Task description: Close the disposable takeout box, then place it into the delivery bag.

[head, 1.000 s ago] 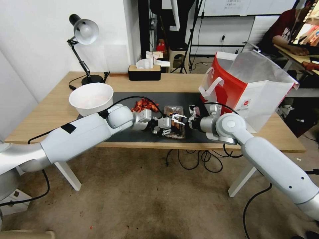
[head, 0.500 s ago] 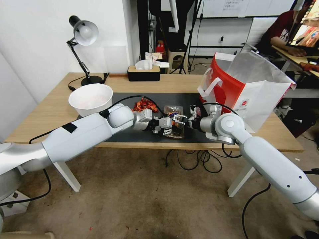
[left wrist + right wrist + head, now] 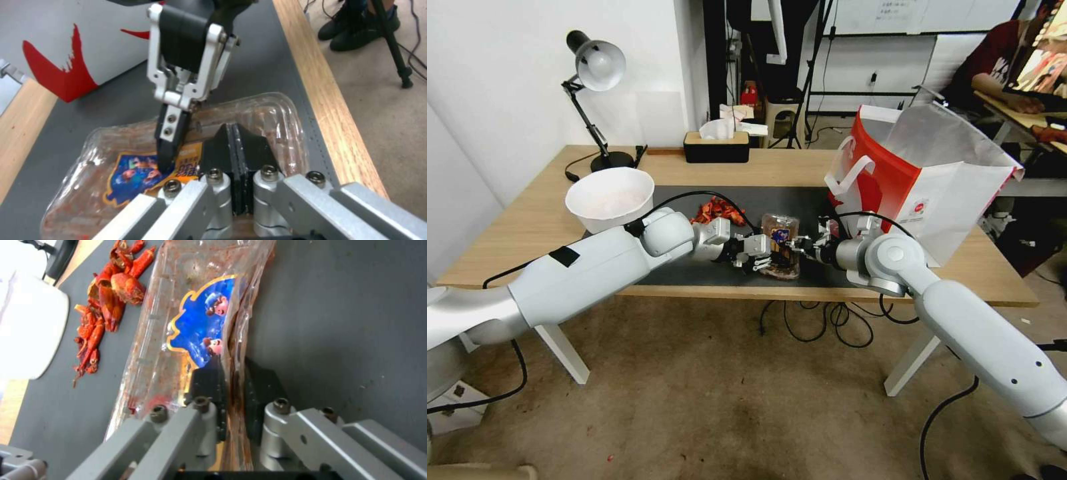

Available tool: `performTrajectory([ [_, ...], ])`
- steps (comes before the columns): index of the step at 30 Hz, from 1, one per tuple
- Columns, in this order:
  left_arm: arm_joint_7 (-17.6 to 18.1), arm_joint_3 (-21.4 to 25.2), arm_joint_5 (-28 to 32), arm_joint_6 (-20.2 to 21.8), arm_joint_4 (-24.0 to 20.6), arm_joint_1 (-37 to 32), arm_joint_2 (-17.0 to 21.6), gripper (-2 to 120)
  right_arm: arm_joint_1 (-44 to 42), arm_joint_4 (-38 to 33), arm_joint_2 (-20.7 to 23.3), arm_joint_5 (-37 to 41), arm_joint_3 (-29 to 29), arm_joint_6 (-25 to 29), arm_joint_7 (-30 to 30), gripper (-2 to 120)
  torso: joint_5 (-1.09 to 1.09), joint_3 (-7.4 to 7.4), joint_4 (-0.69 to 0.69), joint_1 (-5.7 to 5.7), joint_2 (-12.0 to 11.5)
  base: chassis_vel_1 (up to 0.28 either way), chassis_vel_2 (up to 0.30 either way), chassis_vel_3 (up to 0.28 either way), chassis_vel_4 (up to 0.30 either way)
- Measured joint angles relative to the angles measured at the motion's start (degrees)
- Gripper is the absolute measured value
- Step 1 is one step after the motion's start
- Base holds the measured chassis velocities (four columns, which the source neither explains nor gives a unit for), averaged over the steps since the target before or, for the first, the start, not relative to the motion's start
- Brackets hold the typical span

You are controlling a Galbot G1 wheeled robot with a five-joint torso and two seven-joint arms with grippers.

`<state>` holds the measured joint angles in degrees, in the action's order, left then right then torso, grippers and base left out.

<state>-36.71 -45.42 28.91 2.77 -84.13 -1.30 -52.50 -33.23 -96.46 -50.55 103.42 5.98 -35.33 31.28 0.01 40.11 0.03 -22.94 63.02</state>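
Plastic box (image 3: 779,245): lying lengthwise between both grippers, bag (image 3: 924,173) standing rightward.
Left gripper (image 3: 234,146): pressing closed against lid.
Right gripper (image 3: 231,386): pinching box edge, nearer bag.

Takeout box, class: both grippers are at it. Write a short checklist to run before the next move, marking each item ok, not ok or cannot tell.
1. Right gripper clamps the takeout box edge: ok.
2. Left gripper shut at the box's near edge: ok.
3. Lid down over the food: ok; latched all round: cannot tell.
4. Delivery bag upright, mouth open: ok.
5. Red chili pile apart from the box: ok.
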Motion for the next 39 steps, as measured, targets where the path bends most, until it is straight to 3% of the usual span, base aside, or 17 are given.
performTrajectory([
  [8, 0.3, 1.0, 0.5, 0.0, -0.7, -0.1, 1.1, 0, -0.5, -0.1, -0.1, -0.2, -0.7, 0.0, 0.0, 1, -0.01, 0.00, 0.01, 0.00, 0.0, 0.000, 0.000, 0.000, 0.000],
  [16, 0.5, 4.4, 1.3, 0.0, -3.3, -2.0, 4.9, 0, -0.9, -0.8, 0.0, -0.4, -1.2, 0.3, 0.1, 1, -0.01, 0.02, -0.05, -0.01, 0.0, 0.000, 0.000, 0.000, 0.000],
  [23, 0.8, 16.3, 2.9, 0.0, -9.5, -13.0, 12.3, 0, -1.9, -1.8, 0.0, -2.3, -1.3, 0.9, -0.5, 1, -0.02, 0.00, -0.03, 0.02, 0.0, 0.000, 0.000, 0.000, 0.000],
  [24, 0.8, 16.3, 2.9, 0.0, -9.5, -13.0, 12.3, 0, -1.9, -1.8, 0.0, -2.3, -1.3, 0.9, -0.5, 1, -0.02, 0.00, -0.03, 0.02, 0.0, 0.000, 0.000, 0.000, 0.000],
  [26, 1.2, 25.2, 3.7, -0.3, -14.0, -22.5, 16.0, 0, -2.5, -2.2, 0.2, -2.6, -1.7, 1.1, -1.0, 1, -0.01, 0.00, -0.03, 0.02, 0.0, 0.000, 0.000, 0.000, 0.000],
  [27, 1.2, 25.2, 3.7, -0.3, -14.0, -22.5, 16.0, 0, -2.5, -2.2, 0.2, -2.6, -1.7, 1.1, -1.0, 1, -0.01, 0.00, -0.03, 0.02, 0.0, 0.000, 0.000, 0.000, 0.000],
  [28, 1.5, 28.1, 3.7, -0.5, -15.3, -25.7, 16.9, 0, -2.7, -2.3, 0.2, -2.6, -1.8, 1.3, -1.3, 1, 0.00, 0.00, -0.03, 0.02, 0.0, 0.000, 0.000, 0.000, 0.000],
  [29, 2.0, 33.8, 3.8, -0.7, -17.6, -31.9, 17.6, 0, -3.0, -2.5, 0.2, -2.6, -2.1, 1.8, -1.7, 1, -0.01, 0.00, -0.06, 0.02, 0.0, 0.000, 0.000, 0.000, 0.000],
  [30, 2.0, 33.8, 3.8, -0.7, -17.6, -31.9, 17.6, 0, -3.0, -2.5, 0.2, -2.6, -2.1, 1.8, -1.7, 1, -0.01, 0.00, -0.06, 0.02, 0.0, 0.000, 0.000, 0.000, 0.000],
  [32, 2.7, 43.0, 4.5, -0.7, -20.8, -42.0, 17.9, 0, -3.5, -3.2, 0.2, -2.7, -2.6, 2.6, -2.6, 0, -0.02, 0.01, -0.06, 0.02, 0.0, 0.000, 0.000, 0.000, 0.000],
  [33, 2.8, 47.8, 4.9, -0.5, -22.7, -47.4, 17.9, 2, -3.7, -3.7, 0.3, -2.7, -2.8, 2.9, -3.1, 0, -0.02, 0.02, -0.05, 0.02, 0.0, 0.000, 0.000, 0.000, 0.000],
  [34, 2.8, 47.8, 4.9, -0.5, -22.7, -47.4, 17.9, 2, -3.7, -3.7, 0.3, -2.7, -2.8, 2.9, -3.1, 0, -0.02, 0.02, -0.05, 0.02, 0.0, 0.000, 0.000, 0.000, 0.000],
  [36, 2.8, 57.0, 5.4, -0.6, -25.6, -57.7, 16.6, 13, -4.3, -4.7, 0.5, -2.9, -3.0, 3.4, -3.8, 0, 0.03, 0.01, -0.03, 0.02, 0.0, 0.000, 0.000, 0.000, 0.000],
  [37, 2.8, 57.0, 5.4, -0.6, -25.6, -57.7, 16.6, 13, -4.3, -4.7, 0.5, -2.9, -3.0, 3.4, -3.8, 0, 0.03, 0.01, -0.03, 0.02, 0.0, 0.000, 0.000, 0.000, 0.000],
  [39, 3.0, 65.3, 5.6, -0.8, -27.6, -66.9, 13.4, 21, -5.2, -5.7, 0.7, -3.8, -3.3, 3.7, -4.8, 0, -0.01, 0.01, -0.03, 0.02, 0.0, 0.000, 0.000, 0.000, 0.000],
])
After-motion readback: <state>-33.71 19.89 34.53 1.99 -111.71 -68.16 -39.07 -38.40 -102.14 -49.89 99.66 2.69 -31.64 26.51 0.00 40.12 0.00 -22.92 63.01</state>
